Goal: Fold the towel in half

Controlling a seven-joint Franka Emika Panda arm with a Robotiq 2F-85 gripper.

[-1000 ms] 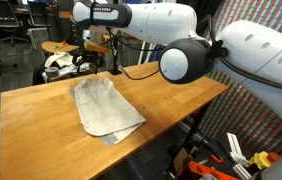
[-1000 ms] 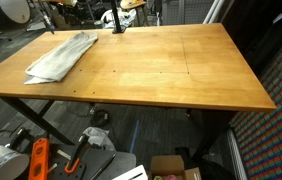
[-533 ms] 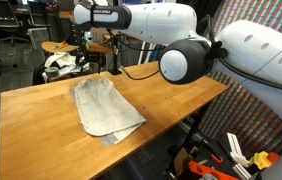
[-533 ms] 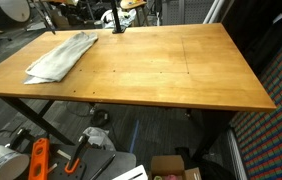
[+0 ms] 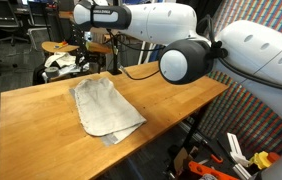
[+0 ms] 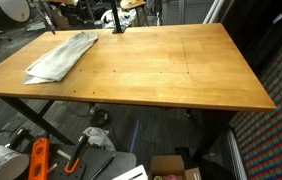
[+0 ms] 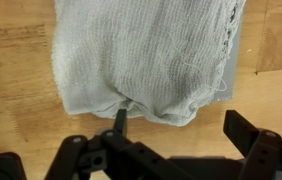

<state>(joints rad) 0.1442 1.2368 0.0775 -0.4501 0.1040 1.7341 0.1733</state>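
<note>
Wooden table [image 5: 41, 120] runs diag. across the rm. Towel [image 5: 106, 108], pale w/ grey edge showing at near corner, lies rumpled on it, approx. mid-table. White arm [image 5: 171, 25] reaches in from upper right. Gripper [image 5: 84, 63] hangs dark just past towel's far end, by table's back edge. Black-and-white cloth bundle [image 5: 57, 68] sits beside it.

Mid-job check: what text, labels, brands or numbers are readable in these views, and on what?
No text can be read in any view.
Dark band on the robot arm: pale lettering, too small and blurred to read.
towel: no label or print visible.
table: no markings.
</note>
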